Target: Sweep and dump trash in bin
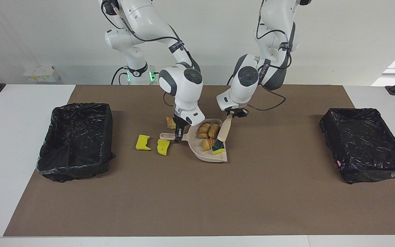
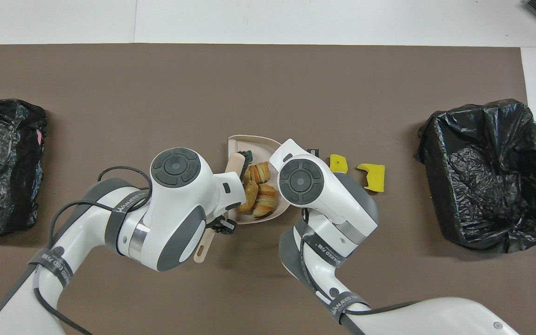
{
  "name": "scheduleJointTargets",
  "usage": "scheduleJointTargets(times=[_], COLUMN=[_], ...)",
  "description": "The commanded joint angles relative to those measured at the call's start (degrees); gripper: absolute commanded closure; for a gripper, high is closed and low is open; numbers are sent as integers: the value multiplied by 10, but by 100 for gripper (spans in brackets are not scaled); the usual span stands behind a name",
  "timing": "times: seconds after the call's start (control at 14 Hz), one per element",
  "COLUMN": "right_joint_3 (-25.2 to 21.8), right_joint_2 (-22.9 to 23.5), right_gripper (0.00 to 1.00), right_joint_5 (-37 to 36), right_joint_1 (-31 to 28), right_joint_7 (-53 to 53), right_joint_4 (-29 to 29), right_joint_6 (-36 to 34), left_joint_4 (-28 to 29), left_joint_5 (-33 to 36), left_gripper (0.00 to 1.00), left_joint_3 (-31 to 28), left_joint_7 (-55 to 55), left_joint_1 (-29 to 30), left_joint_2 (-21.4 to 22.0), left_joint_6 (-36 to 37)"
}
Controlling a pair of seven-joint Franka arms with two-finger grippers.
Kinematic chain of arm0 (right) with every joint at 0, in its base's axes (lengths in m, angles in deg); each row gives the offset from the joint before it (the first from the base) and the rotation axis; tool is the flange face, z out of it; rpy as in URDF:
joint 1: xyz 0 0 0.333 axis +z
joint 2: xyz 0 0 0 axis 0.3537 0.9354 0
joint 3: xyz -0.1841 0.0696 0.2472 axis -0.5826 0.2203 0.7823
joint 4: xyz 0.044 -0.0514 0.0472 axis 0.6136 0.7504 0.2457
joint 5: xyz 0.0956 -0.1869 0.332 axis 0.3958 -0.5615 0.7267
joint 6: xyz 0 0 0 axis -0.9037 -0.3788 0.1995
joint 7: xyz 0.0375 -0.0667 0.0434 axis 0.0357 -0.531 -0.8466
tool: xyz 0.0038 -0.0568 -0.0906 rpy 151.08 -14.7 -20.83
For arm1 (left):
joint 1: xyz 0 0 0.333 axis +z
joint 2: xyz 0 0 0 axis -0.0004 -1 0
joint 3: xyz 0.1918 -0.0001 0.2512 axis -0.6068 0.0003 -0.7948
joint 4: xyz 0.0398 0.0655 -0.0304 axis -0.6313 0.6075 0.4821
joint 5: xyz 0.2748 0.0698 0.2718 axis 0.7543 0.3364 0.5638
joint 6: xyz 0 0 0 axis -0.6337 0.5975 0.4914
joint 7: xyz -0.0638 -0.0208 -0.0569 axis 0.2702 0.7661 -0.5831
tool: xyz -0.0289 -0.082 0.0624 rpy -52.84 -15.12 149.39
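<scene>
My right gripper (image 1: 178,132) is shut on the handle of the beige dustpan (image 1: 207,157), which lies flat on the brown mat mid-table. My left gripper (image 1: 235,112) is shut on the beige brush's handle, with the brush head (image 1: 218,146) down inside the pan. In the pan lie three bread-like trash lumps (image 2: 261,172) and a yellow chunk (image 1: 218,151) under the bristles. Two yellow chunks (image 1: 143,142) (image 1: 163,146) lie on the mat beside the pan handle, toward the right arm's end. Another bread lump (image 1: 170,122) sits on the mat by the right gripper.
A black-lined bin (image 1: 75,140) stands at the right arm's end of the table, and a second black-lined bin (image 1: 365,144) at the left arm's end. A cable hangs from the left wrist (image 1: 269,103).
</scene>
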Motion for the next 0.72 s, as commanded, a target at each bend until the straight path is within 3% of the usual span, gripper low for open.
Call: scheduleJointTargets(times=[0.0,0.21,0.64], right_joint_3=[6,6,6], right_joint_2=[12,10,-28], right_gripper=[100,100,100], right_joint_5=[12,12,13], right_joint_1=[-4,-2,-24], right_joint_7=[-9,-9,-21], right_joint_4=[5,-3,-14], right_joint_6=[16,-5,-58], left_joint_4=[-16,-30,-3], left_joint_5=[-9,-4,6], left_gripper=[100,100,100], left_joint_3=[-9,-1,1], left_joint_7=[23,46,228], left_joint_1=[-12,-13,-16], left_joint_2=[10,18,76], left_joint_6=[14,53,179])
